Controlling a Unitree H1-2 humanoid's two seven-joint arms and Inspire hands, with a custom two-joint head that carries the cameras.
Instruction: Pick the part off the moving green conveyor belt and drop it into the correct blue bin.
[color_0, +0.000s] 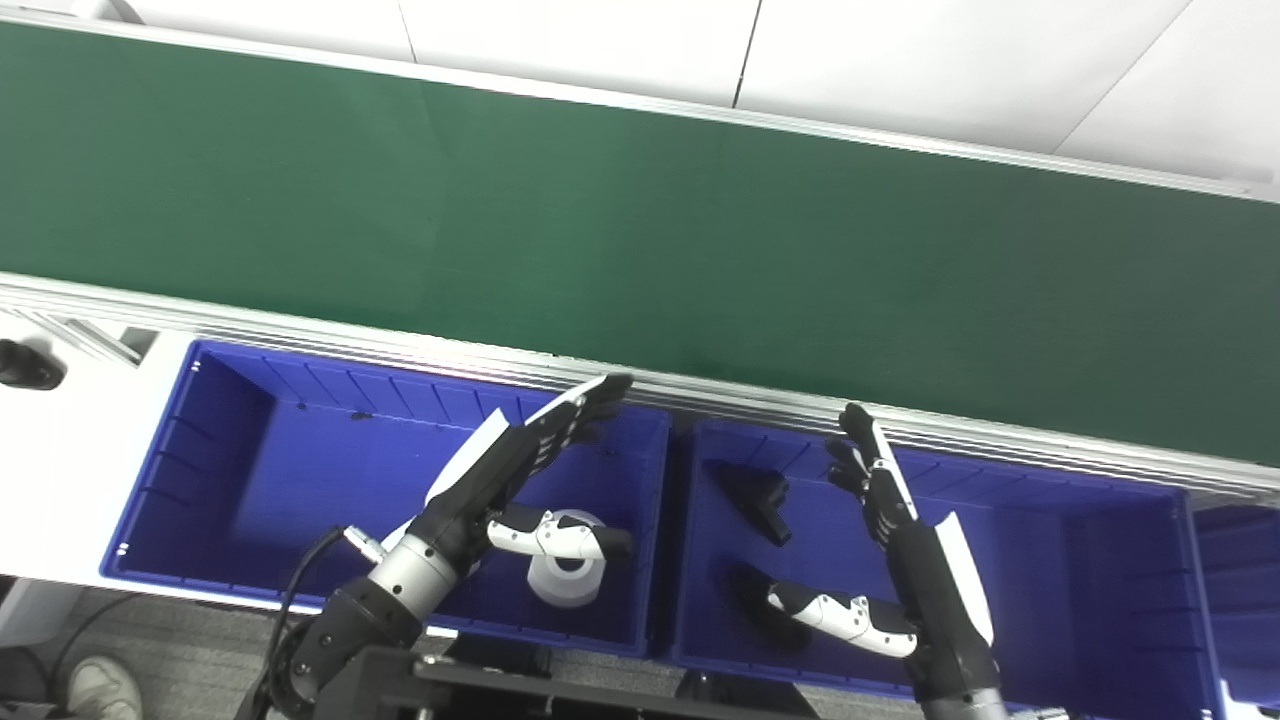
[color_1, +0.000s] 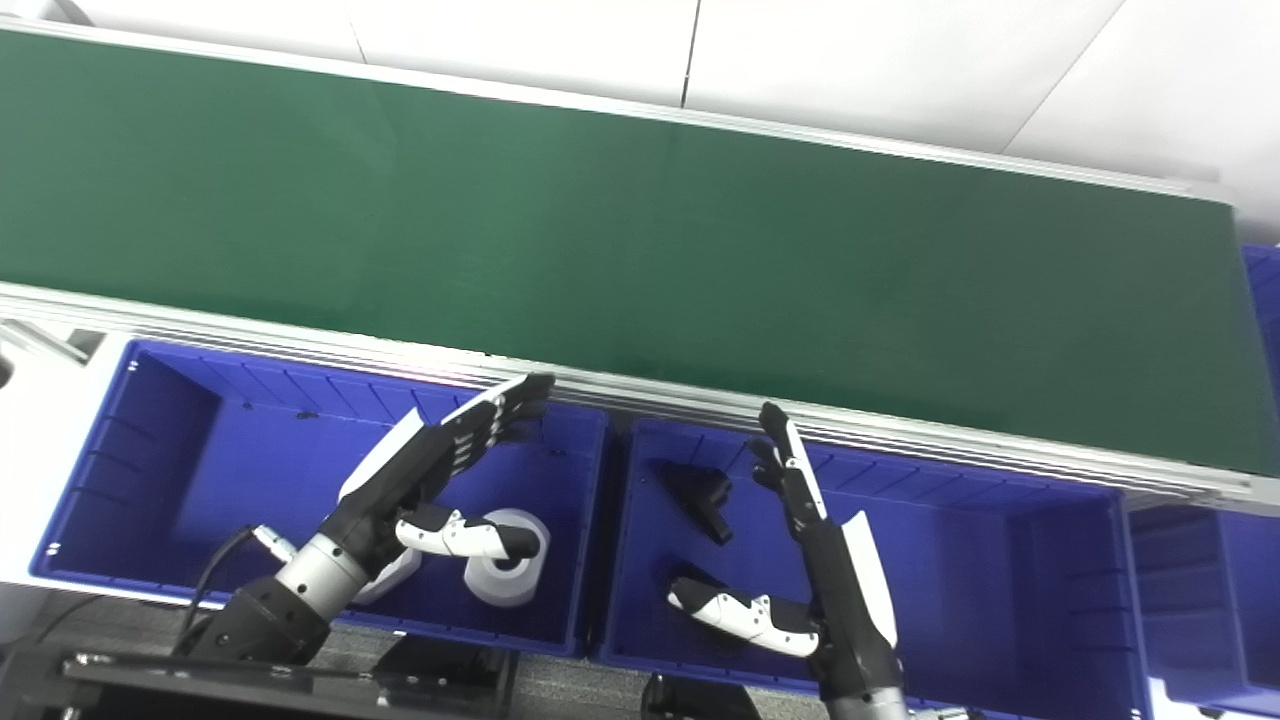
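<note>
Belt (color_0: 640, 230) runs green across the top, and we see no part riding on it. Below it sit two blue bins side by side. Our left hand (color_0: 520, 470) hovers over the left bin (color_0: 200, 450), fingers stretched out and close together, thumb spread, holding nothing; a white ring-shaped part (color_0: 567, 570) lies in that bin under the thumb. Our right hand (color_0: 880, 510) hangs over the right bin (color_0: 1080, 570), likewise with thumb spread and empty, with a black part (color_0: 757, 497) lying in the bin just beside it.

Bins (color_0: 650, 440) in front of conveyor belt (color_0: 640, 230)
</note>
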